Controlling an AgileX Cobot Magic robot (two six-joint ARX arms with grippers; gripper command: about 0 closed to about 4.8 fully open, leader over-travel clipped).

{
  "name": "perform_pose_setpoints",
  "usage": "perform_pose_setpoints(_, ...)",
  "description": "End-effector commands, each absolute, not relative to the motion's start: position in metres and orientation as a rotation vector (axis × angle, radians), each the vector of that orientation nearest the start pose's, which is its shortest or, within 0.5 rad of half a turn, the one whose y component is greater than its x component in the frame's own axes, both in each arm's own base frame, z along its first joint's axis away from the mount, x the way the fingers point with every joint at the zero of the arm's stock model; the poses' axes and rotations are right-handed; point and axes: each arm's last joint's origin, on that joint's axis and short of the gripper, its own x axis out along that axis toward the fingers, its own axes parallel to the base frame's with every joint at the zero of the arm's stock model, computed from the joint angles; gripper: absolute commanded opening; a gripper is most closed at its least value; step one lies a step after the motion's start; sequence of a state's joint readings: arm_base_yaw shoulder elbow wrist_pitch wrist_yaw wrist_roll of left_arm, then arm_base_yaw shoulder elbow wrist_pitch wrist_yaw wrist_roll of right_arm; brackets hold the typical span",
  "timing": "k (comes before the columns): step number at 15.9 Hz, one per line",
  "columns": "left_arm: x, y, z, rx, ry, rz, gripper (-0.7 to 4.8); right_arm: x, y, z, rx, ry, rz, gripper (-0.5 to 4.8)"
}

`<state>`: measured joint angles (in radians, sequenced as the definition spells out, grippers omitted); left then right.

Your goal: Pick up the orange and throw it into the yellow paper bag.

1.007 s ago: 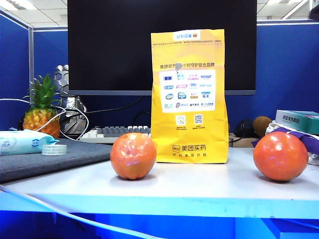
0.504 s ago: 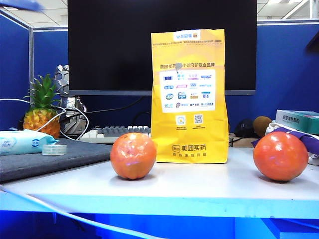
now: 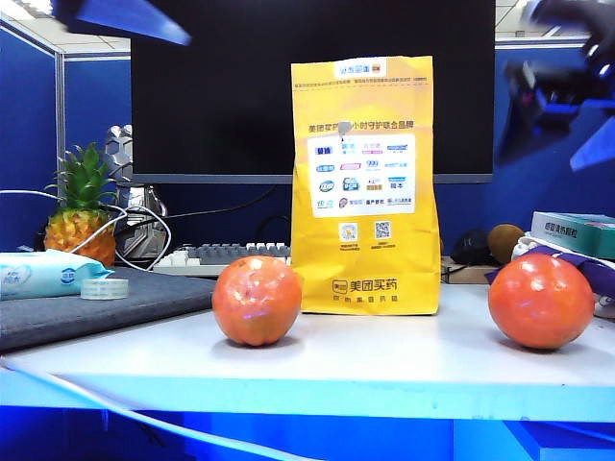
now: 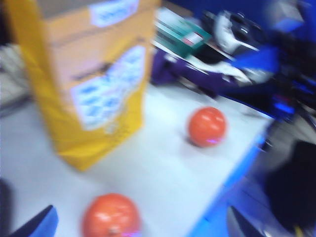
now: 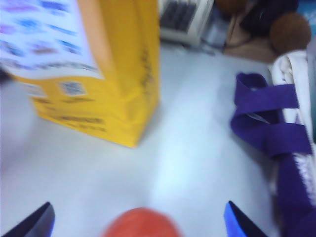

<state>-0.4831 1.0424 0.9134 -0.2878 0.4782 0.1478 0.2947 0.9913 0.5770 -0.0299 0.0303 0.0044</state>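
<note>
The pale surface ends in a straight front edge close behind which both fruits sit. The orange, round, smooth and evenly deep reddish-orange, rests near the right end, well apart from the yellow paper bag; bare surface lies between them. The paler mottled fruit, with shiny whitish patches, stands just in front of the bag's left corner. The bag is tall, stiff and flat-bottomed, upright at mid-surface, with creased side folds and a white printed panel. A grey mat carries a wipes pack and a clear tape roll on the left; a purple strap and white cloth crowd the right edge near the orange. Behind are a keyboard and a spiky pineapple. The left gripper hangs high above the left side, its jaws spread wide over the mottled fruit. The right gripper hovers high at the right, jaws spread wide, with the orange's top showing between the blurred blue tips.
</note>
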Motion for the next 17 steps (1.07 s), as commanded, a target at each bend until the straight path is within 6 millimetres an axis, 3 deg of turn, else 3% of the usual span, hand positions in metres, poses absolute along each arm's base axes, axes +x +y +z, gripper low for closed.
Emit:
perform_pose_setpoints(1, 0.193, -0.125, 0.317, 0.138, 0.437, -1.012, 4.79, 0.219, 0.05, 0.24, -0.077, 0.56, 0.297, 4.79)
perform_pose_setpoints(8, 0.195, -0.127, 0.316, 0.115, 0.447, -1.013, 4.79, 0.24, 0.048, 0.201, -0.043, 0.799, 0.383, 4.79)
perform_pose_setpoints(15, 0.196, -0.128, 0.316, 0.094, 0.452, -1.005, 4.79, 0.256, 0.052, 0.171, -0.031, 0.881, 0.401, 4.79)
perform_pose_setpoints(16, 0.197, -0.128, 0.316, 0.092, 0.451, -1.004, 4.79, 0.257, 0.052, 0.169, -0.031, 0.886, 0.401, 3.87)
perform_pose_setpoints(17, 0.197, -0.128, 0.316, 0.093, 0.444, -1.005, 4.79, 0.258, 0.052, 0.167, -0.033, 0.891, 0.401, 1.46)
